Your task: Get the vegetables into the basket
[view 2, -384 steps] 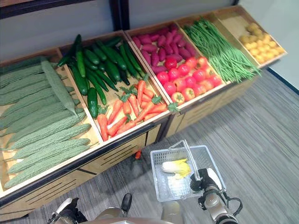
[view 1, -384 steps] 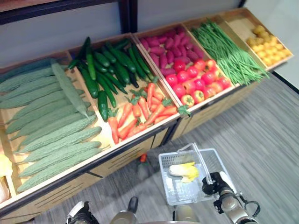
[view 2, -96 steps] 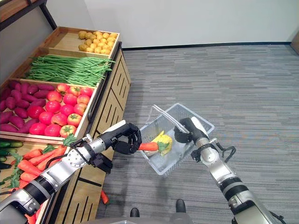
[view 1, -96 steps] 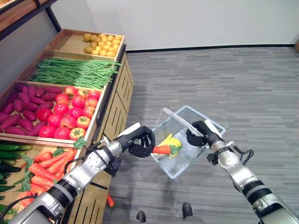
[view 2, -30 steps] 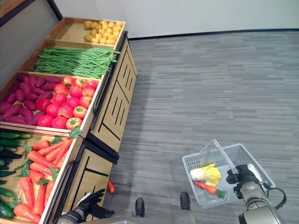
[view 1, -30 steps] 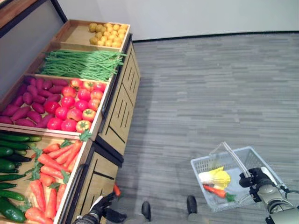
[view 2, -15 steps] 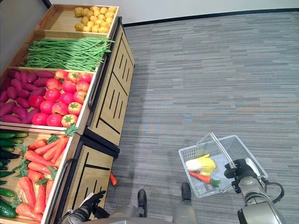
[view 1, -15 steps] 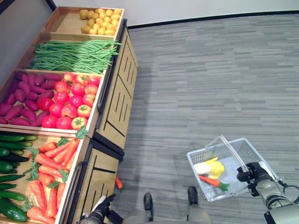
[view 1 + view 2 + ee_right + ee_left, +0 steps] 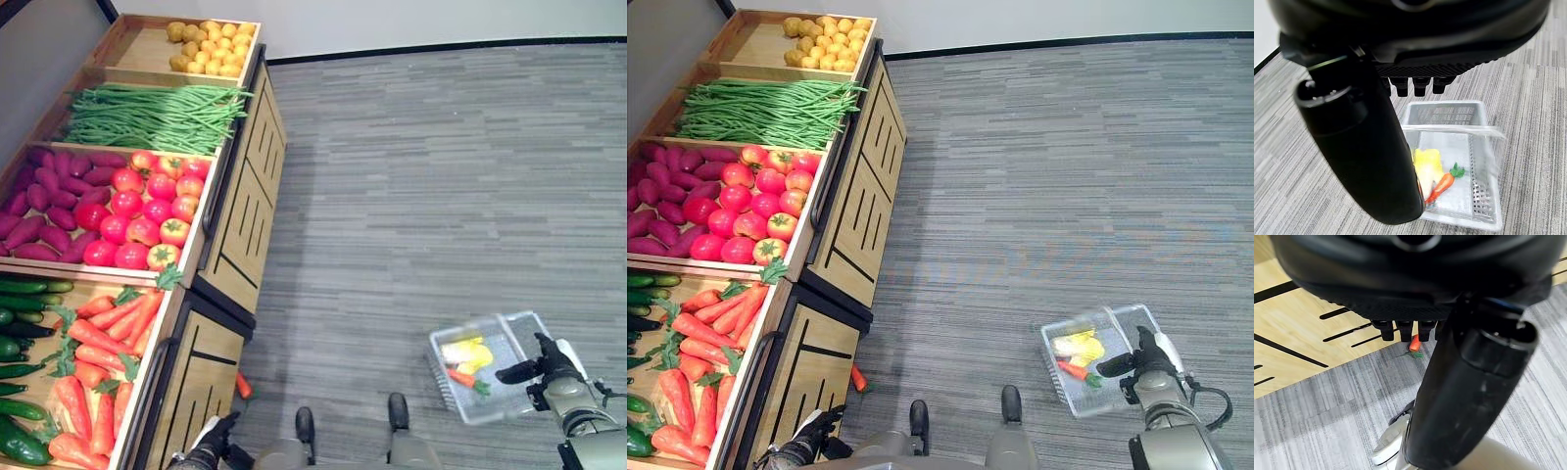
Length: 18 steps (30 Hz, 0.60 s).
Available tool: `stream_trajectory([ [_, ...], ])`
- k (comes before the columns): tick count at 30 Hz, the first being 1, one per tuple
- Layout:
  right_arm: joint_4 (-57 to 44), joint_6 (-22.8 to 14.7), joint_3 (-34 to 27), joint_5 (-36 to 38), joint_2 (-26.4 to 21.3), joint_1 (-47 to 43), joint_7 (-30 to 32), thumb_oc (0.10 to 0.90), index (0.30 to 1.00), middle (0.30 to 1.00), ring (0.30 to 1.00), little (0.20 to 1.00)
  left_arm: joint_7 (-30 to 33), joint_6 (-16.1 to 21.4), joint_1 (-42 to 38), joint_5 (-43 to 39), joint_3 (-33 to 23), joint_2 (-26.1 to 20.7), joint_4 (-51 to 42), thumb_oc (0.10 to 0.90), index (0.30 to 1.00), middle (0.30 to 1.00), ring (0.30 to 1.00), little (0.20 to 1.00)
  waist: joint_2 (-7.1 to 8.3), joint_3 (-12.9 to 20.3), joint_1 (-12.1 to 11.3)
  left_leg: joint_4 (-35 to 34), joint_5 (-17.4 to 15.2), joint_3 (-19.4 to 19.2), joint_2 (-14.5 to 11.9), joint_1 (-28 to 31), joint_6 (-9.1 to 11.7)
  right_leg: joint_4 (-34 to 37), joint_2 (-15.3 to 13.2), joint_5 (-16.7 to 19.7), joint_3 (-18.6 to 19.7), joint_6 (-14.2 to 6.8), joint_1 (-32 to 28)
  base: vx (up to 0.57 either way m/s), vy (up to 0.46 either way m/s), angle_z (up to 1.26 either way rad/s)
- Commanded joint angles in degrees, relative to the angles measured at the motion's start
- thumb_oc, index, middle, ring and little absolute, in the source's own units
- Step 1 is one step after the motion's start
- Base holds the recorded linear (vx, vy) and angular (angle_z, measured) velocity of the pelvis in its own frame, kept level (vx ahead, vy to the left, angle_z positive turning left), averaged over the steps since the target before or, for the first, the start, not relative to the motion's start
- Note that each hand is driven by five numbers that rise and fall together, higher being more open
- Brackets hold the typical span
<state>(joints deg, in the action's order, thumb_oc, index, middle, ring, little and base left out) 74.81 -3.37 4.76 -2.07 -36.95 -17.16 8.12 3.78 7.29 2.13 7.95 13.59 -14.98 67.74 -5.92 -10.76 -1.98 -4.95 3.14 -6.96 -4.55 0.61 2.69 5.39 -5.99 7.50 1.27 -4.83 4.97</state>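
Wooden stand [image 9: 235, 235] along the 9 o'clock side of the grey floor [image 9: 421, 166], its bins stepping from 11 o'clock down to 7 o'clock: yellow produce [image 9: 204, 46], green beans [image 9: 157, 117], purple roots [image 9: 44, 191] with tomatoes [image 9: 147, 211], then carrots [image 9: 103, 362] beside cucumbers [image 9: 18, 338]. Basket [image 9: 490, 401], clear plastic, on the floor at 4 o'clock, well apart from the stand; it holds a yellow vegetable [image 9: 465, 352] and, touching it, one carrot [image 9: 460, 378]. Right hand [image 9: 549, 364] at 4 o'clock, just beside the basket's far rim; in the right wrist view the fingers [image 9: 1420, 88] are straight and relaxed above the basket, with nothing held. Left hand [image 9: 211, 452] low at 7 o'clock beside the stand's front panel; in the left wrist view its fingers [image 9: 1403, 330] are straight and empty. Stray carrot [image 9: 243, 385] on the floor at 6 o'clock, just beside the stand's base.
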Motion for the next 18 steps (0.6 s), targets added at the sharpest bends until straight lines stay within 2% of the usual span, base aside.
stream_trajectory([
  [1,1.4,-1.6,-0.2,1.1,-2.0,-0.2,1.8,0.9,1.0,1.0,1.0,1.0,1.2,0.3,0.1,-0.4,-2.0,-2.6,3.4,0.9,1.0,1.0,1.0,1.0,4.53,4.2,-0.4,0.1,1.0,5.8,-1.0,-3.4,2.5,-0.4,-2.8,-2.8,-4.0,-4.4,-1.7,0.0,0.0,0.0],
  [6,1.5,-2.3,-3.6,5.0,3.1,7.1,-0.7,0.9,1.0,1.0,1.0,1.0,1.1,0.0,1.6,-2.7,-6.0,-2.5,4.5,0.9,1.0,1.0,1.0,1.0,5.7,5.3,-0.5,0.9,0.1,6.6,-0.9,-2.2,2.3,-0.4,-3.1,-3.4,-5.0,-4.4,-3.9,0.04,-0.003,0.16],
  [8,1.7,-3.1,-4.0,9.4,11.5,14.5,-4.7,0.9,1.0,1.0,1.0,1.0,0.4,-0.7,3.0,-4.0,-9.7,-2.1,7.8,0.9,1.0,1.0,1.0,1.0,6.89,6.9,-0.5,1.2,-0.3,7.2,-1.1,-1.2,2.3,-0.4,-3.1,-3.8,-5.8,-4.2,-5.6,0.06,-0.005,0.19],
  [10,3.6,-2.8,-1.7,8.1,16.3,18.7,-7.7,0.9,1.0,1.0,1.0,1.0,-0.5,-1.1,3.9,-4.8,-11.6,-1.6,10.4,0.9,1.0,1.0,1.0,1.0,7.45,8.1,-0.3,0.9,-0.4,7.5,-1.0,-0.5,2.2,-0.4,-3.2,-4.0,-6.4,-4.2,-6.3,0.04,0.03,0.17],
  [12,6.9,-2.4,-2.1,9.8,21.6,22.1,-9.4,0.9,1.0,1.0,1.0,1.0,-1.2,-1.4,3.9,-6.3,-13.2,-0.4,12.9,0.9,1.0,1.0,1.0,1.0,7.84,9.6,0.1,0.4,-0.5,7.7,-0.8,0.1,2.0,-0.4,-3.4,-3.9,-6.7,-4.3,-6.8,0.02,0.061,-0.01],
  [18,11.0,-1.2,-3.0,12.8,25.2,23.7,-10.3,0.9,1.0,1.0,1.0,1.0,-1.9,-1.5,3.2,-10.1,-13.2,2.7,14.9,0.9,1.0,1.0,1.0,1.0,7.39,11.5,1.2,0.0,-0.8,7.4,-0.3,0.8,1.7,-0.4,-3.9,-3.6,-6.8,-4.5,-7.0,0.0,0.066,-0.03],
])
